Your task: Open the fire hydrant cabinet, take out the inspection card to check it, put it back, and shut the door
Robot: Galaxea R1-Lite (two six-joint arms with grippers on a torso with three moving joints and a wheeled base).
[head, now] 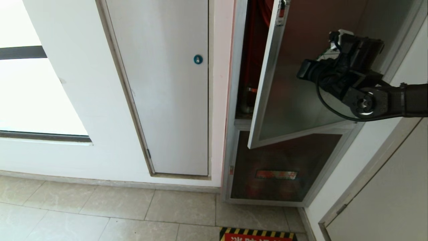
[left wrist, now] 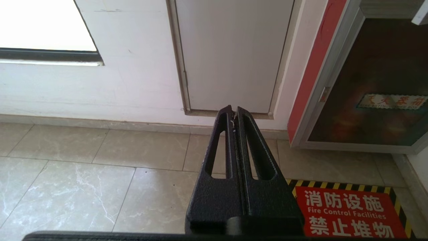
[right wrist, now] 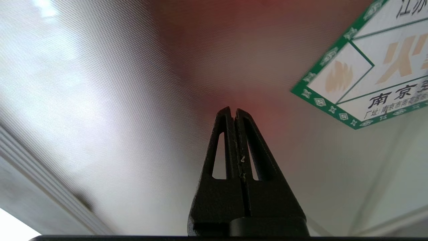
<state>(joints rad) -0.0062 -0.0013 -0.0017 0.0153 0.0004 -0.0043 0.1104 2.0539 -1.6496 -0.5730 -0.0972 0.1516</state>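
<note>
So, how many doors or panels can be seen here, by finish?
Dark glass in silver frame: 2, the open door and the lower panel
Plain white: 2, the door with blue lock and the door at right
Total: 4

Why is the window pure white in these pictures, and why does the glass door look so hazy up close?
Head view: the window is blown out by daylight. Right wrist view: the door shows a pale sheen, a soft red glow behind and a fine ripple pattern, while the right tool and the sticker stay sharp.
</note>
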